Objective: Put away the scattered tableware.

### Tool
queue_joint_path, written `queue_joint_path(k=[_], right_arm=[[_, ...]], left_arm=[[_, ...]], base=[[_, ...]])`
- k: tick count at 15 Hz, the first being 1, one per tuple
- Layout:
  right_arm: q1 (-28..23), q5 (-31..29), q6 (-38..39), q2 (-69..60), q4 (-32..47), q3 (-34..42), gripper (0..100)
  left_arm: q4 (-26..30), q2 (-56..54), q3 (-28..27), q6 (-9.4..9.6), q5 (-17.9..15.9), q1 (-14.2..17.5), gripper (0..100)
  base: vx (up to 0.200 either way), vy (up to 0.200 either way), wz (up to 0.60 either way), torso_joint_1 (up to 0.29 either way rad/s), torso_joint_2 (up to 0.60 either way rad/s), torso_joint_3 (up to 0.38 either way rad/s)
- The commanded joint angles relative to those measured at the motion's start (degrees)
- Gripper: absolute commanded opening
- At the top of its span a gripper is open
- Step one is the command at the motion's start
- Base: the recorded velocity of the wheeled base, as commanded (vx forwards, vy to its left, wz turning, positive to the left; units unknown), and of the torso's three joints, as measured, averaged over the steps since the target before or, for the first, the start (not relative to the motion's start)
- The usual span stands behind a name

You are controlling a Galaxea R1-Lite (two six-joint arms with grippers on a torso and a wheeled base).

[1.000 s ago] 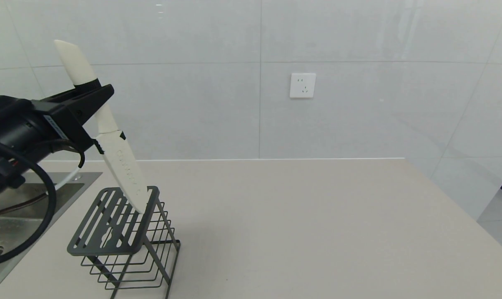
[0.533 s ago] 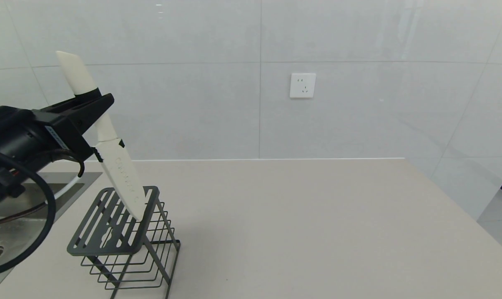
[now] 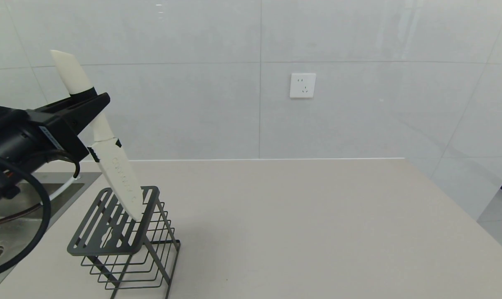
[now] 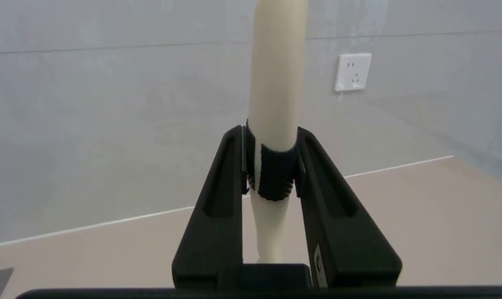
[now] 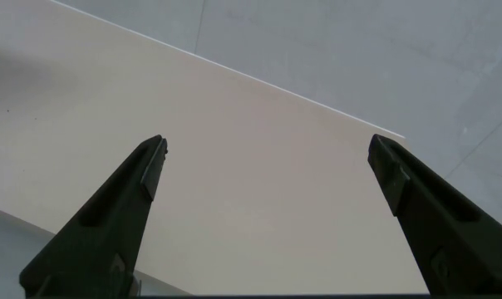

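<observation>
Left gripper (image 3: 94,109), clamped on the knife (image 3: 120,176) by its handle, holds the blade tip at the rack's (image 3: 94,245) slotted top, at the bench's (image 3: 317,216) 8 o'clock. Leaning toward 11 o'clock, the blade may jam on a slot edge and tip the rack. Right gripper (image 5: 266,149) hangs with fingers apart.

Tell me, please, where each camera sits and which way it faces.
Head view: on the head, facing forward and down over the counter; left gripper holds a knife at the rack.
Left wrist view: on the left wrist, facing the wall along its fingers, which clamp the knife.
Right wrist view: on the right wrist, facing counter and wall; open right gripper.
Shared: head and left wrist views show knife and socket.
</observation>
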Motion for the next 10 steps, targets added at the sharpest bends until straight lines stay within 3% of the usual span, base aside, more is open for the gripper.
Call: queue_joint_path(k=[1,10], right_arm=[[0.00,0.01,-0.01,0.13,-0.02,0.00,100],[0.00,0.01,-0.01,0.13,-0.02,0.00,100]], left_arm=[[-0.04,-0.05,0.58,-0.01,0.03,-0.10,0],[-0.04,-0.05,1.37,0.34,0.03,-0.45,0]], base=[[0.000,0.000,0.00,0.000,0.00,0.000],[0.000,0.000,0.00,0.000,0.00,0.000]])
